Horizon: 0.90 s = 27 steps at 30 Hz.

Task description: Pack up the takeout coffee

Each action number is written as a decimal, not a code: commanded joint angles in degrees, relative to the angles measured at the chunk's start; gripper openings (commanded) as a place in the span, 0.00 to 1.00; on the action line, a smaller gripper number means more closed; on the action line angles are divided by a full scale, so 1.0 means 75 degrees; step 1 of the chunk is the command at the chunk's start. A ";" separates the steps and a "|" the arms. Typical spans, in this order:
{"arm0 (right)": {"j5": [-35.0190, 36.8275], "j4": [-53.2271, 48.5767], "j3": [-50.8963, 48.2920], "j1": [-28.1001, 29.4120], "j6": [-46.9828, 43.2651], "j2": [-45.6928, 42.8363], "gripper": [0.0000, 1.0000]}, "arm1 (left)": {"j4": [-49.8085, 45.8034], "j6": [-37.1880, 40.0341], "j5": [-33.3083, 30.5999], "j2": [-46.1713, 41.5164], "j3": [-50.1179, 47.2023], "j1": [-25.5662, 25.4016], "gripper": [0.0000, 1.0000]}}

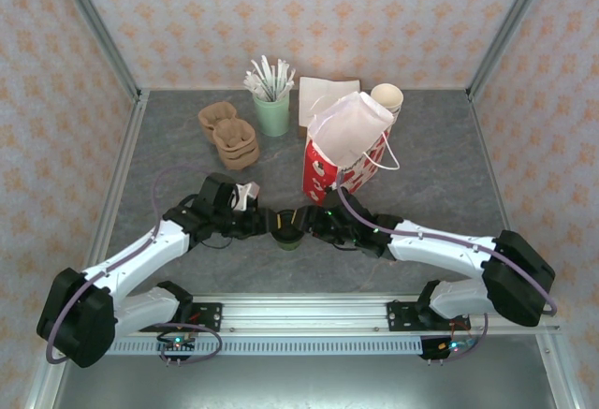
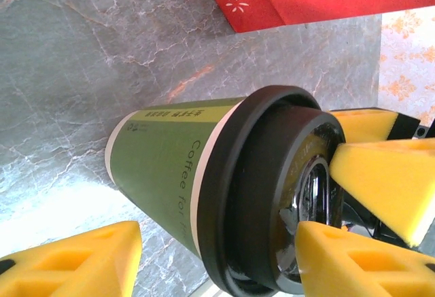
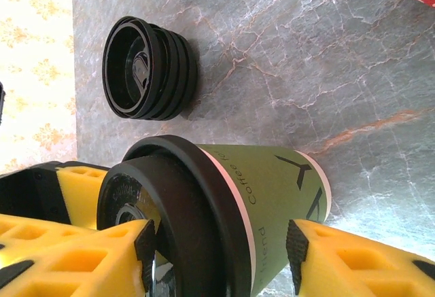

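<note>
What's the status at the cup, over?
Both tools open, flanking the coffee cup: left tool, right tool. Lid on. Red bag stands behind, mouth open. Nothing between cup and bag.
</note>
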 commanded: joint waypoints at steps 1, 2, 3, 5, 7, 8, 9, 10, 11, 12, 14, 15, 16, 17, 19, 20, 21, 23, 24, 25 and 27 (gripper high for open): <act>-0.0007 -0.0475 0.0313 0.0001 -0.0113 -0.0183 0.57 | -0.0380 0.0096 -0.0229 0.0060 0.0509 -0.0024 0.64; 0.0002 -0.0544 0.0353 0.0001 -0.0134 -0.0218 0.57 | -0.0429 0.0116 -0.0261 0.0061 0.0601 -0.0023 0.65; 0.0023 -0.0619 0.0397 0.0001 -0.0172 -0.0257 0.58 | -0.0481 0.0151 -0.0296 0.0064 0.0688 -0.0023 0.65; 0.0064 -0.0702 0.0439 0.0001 -0.0211 -0.0348 0.59 | -0.0586 0.0216 -0.0343 0.0050 0.0839 -0.0025 0.67; 0.0099 -0.0801 0.0473 -0.0001 -0.0248 -0.0418 0.62 | -0.0740 0.0300 -0.0401 0.0040 0.0987 -0.0034 0.68; 0.0120 -0.0841 0.0509 0.0001 -0.0277 -0.0466 0.62 | -0.0857 0.0366 -0.0458 0.0020 0.1085 -0.0026 0.68; 0.0133 -0.0909 0.0539 0.0003 -0.0298 -0.0497 0.63 | -0.0973 0.0430 -0.0521 -0.0001 0.1193 -0.0025 0.68; 0.0145 -0.0978 0.0578 0.0000 -0.0325 -0.0535 0.63 | -0.1092 0.0487 -0.0612 -0.0027 0.1301 -0.0031 0.68; 0.0174 -0.1075 0.0636 0.0001 -0.0373 -0.0572 0.64 | -0.1238 0.0562 -0.0734 -0.0058 0.1426 -0.0028 0.68; 0.0199 -0.1182 0.0697 -0.0001 -0.0430 -0.0618 0.64 | -0.1355 0.0616 -0.0846 -0.0099 0.1552 -0.0023 0.69; 0.0263 -0.1400 0.0818 0.0001 -0.0546 -0.0703 0.64 | -0.1531 0.0710 -0.1048 -0.0168 0.1791 -0.0015 0.69; 0.0285 -0.1500 0.0886 -0.0007 -0.0602 -0.0705 0.64 | -0.1594 0.0720 -0.1135 -0.0195 0.1917 -0.0013 0.70; 0.0314 -0.1602 0.0954 0.0001 -0.0657 -0.0702 0.64 | -0.1655 0.0717 -0.1202 -0.0194 0.2039 -0.0010 0.70; 0.0341 -0.1697 0.1018 0.0001 -0.0711 -0.0959 0.64 | -0.1740 0.0717 -0.1310 -0.0194 0.2209 -0.0009 0.70; 0.0354 -0.1854 0.1134 0.0001 -0.0811 -0.1093 0.64 | -0.1885 0.0961 -0.1558 -0.0183 0.2506 0.0004 0.70; 0.0374 -0.1936 0.1218 -0.0004 -0.0853 -0.1160 0.64 | -0.1937 0.0980 -0.1695 -0.0177 0.2648 0.0018 0.71; 0.0392 -0.2054 0.1301 0.0001 -0.0910 -0.1233 0.64 | -0.1978 0.0998 -0.1840 -0.0160 0.2800 0.0033 0.72; 0.0389 -0.2201 0.1458 0.0001 -0.1039 -0.1355 0.63 | -0.2002 0.0992 -0.2055 -0.0108 0.3061 0.0100 0.72; 0.0395 -0.2302 0.1555 0.0001 -0.1099 -0.1423 0.63 | -0.2014 0.0969 -0.2183 -0.0065 0.3212 0.0143 0.72; 0.0395 -0.2390 0.1660 0.0001 -0.1156 -0.1479 0.63 | -0.2054 0.0937 -0.2331 -0.0032 0.3340 0.0199 0.72; 0.0421 -0.2628 0.1928 0.0001 -0.1309 -0.1605 0.62 | -0.2213 0.0813 -0.2843 0.0113 0.3641 0.0374 0.72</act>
